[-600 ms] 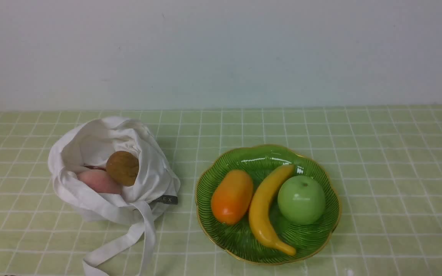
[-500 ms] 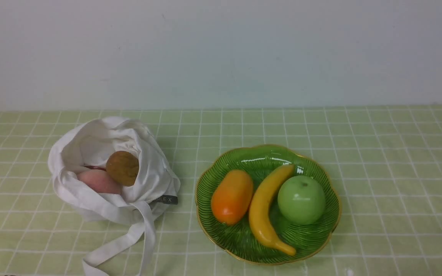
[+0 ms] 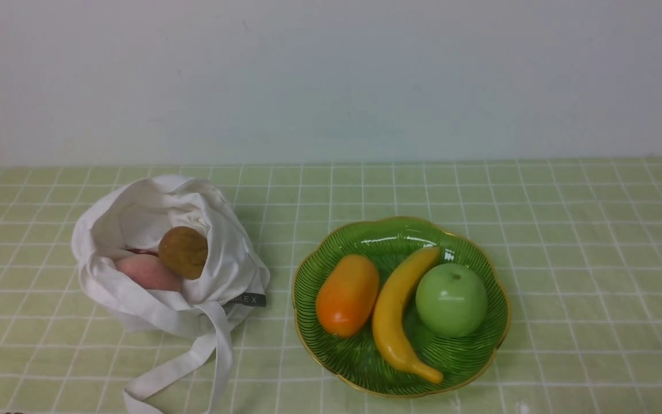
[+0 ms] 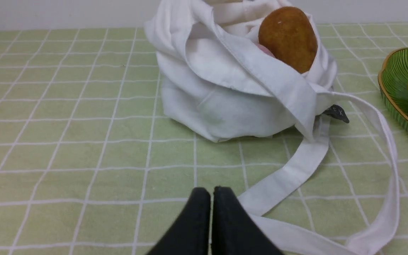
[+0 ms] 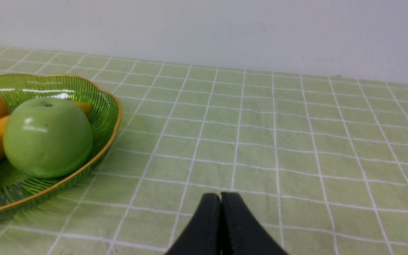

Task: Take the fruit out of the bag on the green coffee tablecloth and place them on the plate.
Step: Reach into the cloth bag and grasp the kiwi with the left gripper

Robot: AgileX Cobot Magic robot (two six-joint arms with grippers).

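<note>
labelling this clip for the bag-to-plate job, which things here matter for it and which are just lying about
For the job: brown rough-skinned fruit and pink peach, both in the white tote bag; green ribbed plate; green grid tablecloth.

Just there: banana, green apple, orange oval fruit, all already on the plate.

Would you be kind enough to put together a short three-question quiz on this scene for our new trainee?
1. True or false: the brown fruit and the peach are both in the bag.
2. On the plate, what lies between the orange fruit and the apple? A) a pear B) a banana C) a lemon
3. Fill in: the left gripper and the right gripper are both ____.
Key: 1 true; 2 B; 3 shut.
</note>
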